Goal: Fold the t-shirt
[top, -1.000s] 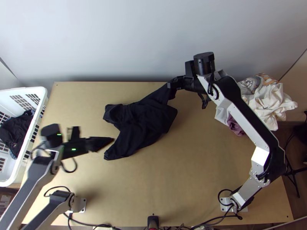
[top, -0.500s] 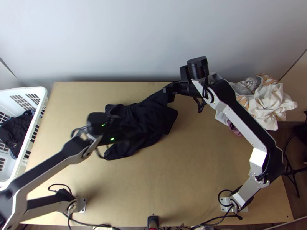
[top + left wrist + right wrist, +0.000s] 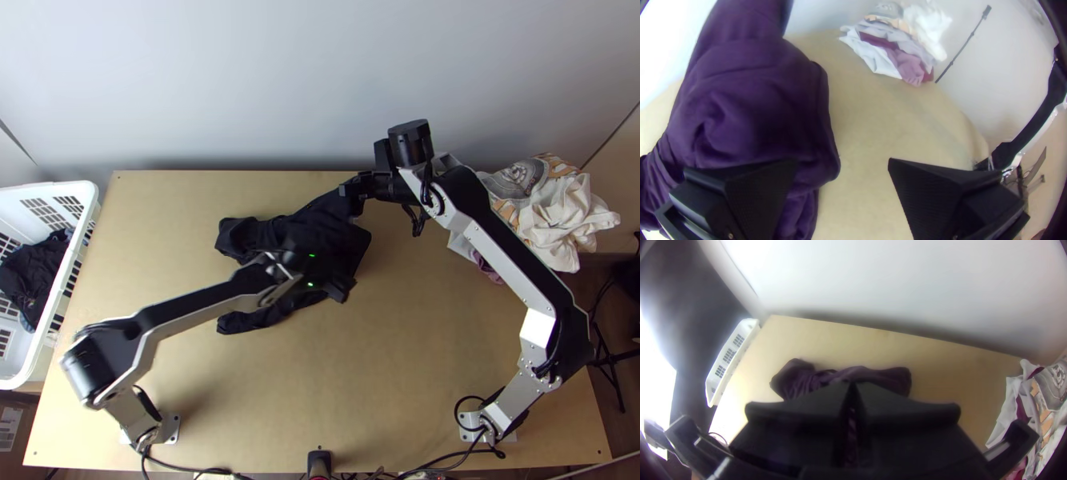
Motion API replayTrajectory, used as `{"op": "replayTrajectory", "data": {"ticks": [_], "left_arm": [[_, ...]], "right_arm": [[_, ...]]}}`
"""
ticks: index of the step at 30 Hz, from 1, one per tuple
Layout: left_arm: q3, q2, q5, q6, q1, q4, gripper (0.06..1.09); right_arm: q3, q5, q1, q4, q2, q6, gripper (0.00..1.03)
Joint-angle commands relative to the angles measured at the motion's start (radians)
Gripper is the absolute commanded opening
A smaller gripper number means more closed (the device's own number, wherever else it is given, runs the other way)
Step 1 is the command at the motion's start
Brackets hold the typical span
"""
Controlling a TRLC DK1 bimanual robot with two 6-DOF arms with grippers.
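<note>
Over bunched t-shirt (image 3: 240, 240) | left claw (image 3: 344, 289) wide open, empty | right claw (image 3: 353, 189) closed on shirt's far end

In the top view, the t-shirt (image 3: 240, 240) is lying on the table (image 3: 448, 360), upper centre of the frame. Left of it, at the frame's edge, a basket (image 3: 88, 192) is standing with clothing (image 3: 32, 276) lying inside. Upper right, a heap of clothes (image 3: 560, 212) is resting at the table's corner. Behind the table, a wall (image 3: 320, 80) is rising.
</note>
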Motion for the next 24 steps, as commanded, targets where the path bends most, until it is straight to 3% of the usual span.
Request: {"op": "replayTrajectory", "data": {"ticks": [1, 11, 16, 18, 21, 22, 24], "left_arm": [[0.108, 0.129, -0.122, 0.084, -0.077, -0.010, 1.03], [0.165, 0.217, -0.300, 0.136, -0.114, -0.002, 1.03], [0.148, 0.218, -0.330, 0.134, -0.100, -0.010, 1.03], [0.133, 0.211, -0.330, 0.125, -0.080, -0.014, 0.84], [0.110, 0.178, -0.324, 0.116, -0.028, -0.024, 0.22], [0.100, 0.161, -0.315, 0.113, -0.010, -0.045, 0.10], [0.045, 0.100, -0.283, 0.110, 0.035, -0.060, 0.11]], "right_arm": [[0.013, 0.001, -0.001, -0.005, 0.000, -0.001, 0.03], [0.015, 0.001, -0.010, -0.008, 0.000, -0.004, 0.03], [0.013, -0.001, -0.033, -0.008, -0.008, -0.004, 0.03], [0.012, -0.001, -0.038, -0.008, -0.009, -0.004, 0.03], [0.012, -0.001, -0.039, -0.008, -0.012, -0.002, 0.03], [0.012, -0.001, -0.041, -0.008, -0.012, -0.002, 0.03], [0.013, -0.001, -0.044, -0.008, -0.012, -0.002, 0.03]]}}
